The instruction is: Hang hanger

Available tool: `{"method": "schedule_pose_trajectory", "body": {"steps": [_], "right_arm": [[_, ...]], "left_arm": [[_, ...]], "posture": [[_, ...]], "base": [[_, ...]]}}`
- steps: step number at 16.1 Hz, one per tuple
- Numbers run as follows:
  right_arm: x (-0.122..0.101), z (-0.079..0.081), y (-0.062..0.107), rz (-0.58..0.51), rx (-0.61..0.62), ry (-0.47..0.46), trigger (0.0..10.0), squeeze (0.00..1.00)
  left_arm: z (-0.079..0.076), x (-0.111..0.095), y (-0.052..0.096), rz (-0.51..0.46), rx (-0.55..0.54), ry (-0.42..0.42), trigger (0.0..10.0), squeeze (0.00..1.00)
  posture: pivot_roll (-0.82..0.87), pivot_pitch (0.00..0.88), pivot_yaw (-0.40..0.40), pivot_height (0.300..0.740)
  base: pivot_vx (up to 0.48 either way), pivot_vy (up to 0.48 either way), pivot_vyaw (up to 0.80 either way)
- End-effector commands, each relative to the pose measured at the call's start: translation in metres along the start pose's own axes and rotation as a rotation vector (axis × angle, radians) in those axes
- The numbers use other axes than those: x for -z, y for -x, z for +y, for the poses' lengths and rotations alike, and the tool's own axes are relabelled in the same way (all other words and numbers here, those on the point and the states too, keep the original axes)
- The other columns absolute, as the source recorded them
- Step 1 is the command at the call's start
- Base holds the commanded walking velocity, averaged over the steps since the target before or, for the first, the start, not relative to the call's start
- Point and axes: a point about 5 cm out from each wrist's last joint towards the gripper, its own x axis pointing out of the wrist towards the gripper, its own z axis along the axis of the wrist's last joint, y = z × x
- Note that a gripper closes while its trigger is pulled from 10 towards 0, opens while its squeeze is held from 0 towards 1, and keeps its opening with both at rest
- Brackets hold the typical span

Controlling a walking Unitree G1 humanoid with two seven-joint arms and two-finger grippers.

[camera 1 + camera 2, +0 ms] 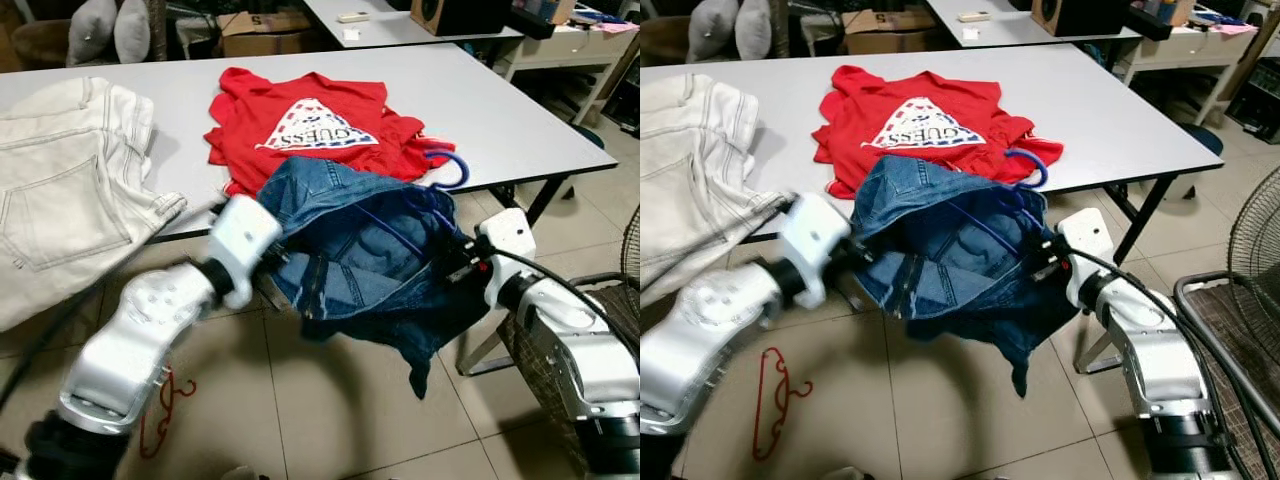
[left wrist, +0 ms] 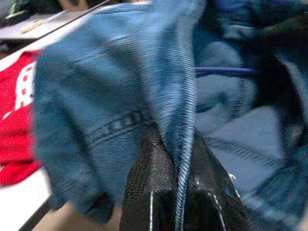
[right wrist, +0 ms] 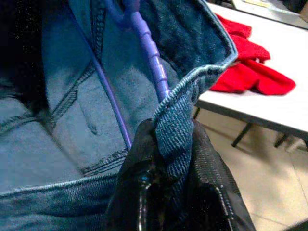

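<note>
A blue denim garment (image 1: 360, 250) hangs spread open between my two grippers, just in front of the table's near edge. A purple hanger (image 3: 151, 48) sits inside it, and its hook (image 1: 452, 168) pokes out above the denim's edge over the red shirt. My left gripper (image 2: 178, 159) is shut on the denim's edge at the garment's left side. On the opposite side, my right gripper (image 3: 174, 144) is shut on the denim's edge right beside the hanger's arm. In the eye views both grippers' fingers show at the cloth's edge.
A red printed T-shirt (image 1: 310, 125) and white jeans (image 1: 70, 170) lie on the white table (image 1: 500, 110). A red hanger (image 1: 775, 400) lies on the tiled floor by my left arm. A fan (image 1: 630, 240) and a metal frame (image 1: 1230, 330) stand at my right.
</note>
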Motion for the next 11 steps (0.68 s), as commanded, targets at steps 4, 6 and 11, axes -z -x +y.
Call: {"method": "schedule_pose_trajectory", "body": {"steps": [4, 6, 11], "right_arm": [[-0.030, 0.013, -0.003, -0.114, -0.105, 0.017, 10.0, 0.00], [-0.038, 0.018, -0.004, -0.142, -0.141, 0.035, 10.0, 0.00], [-0.048, 0.016, 0.002, -0.170, -0.159, 0.076, 10.0, 0.00]], "left_arm": [[-0.033, 0.013, -0.027, 0.014, 0.069, -0.029, 0.0, 0.00], [-0.039, 0.025, -0.040, 0.056, 0.077, -0.055, 0.0, 0.00], [-0.005, 0.060, -0.035, 0.262, -0.147, -0.052, 0.0, 0.00]], "posture": [[0.04, 0.073, -0.040, 0.740], [0.03, 0.069, -0.036, 0.740], [0.01, 0.064, -0.025, 0.740]], "base": [[0.000, 0.000, 0.00], [0.000, 0.000, 0.00], [0.000, 0.000, 0.00]]}}
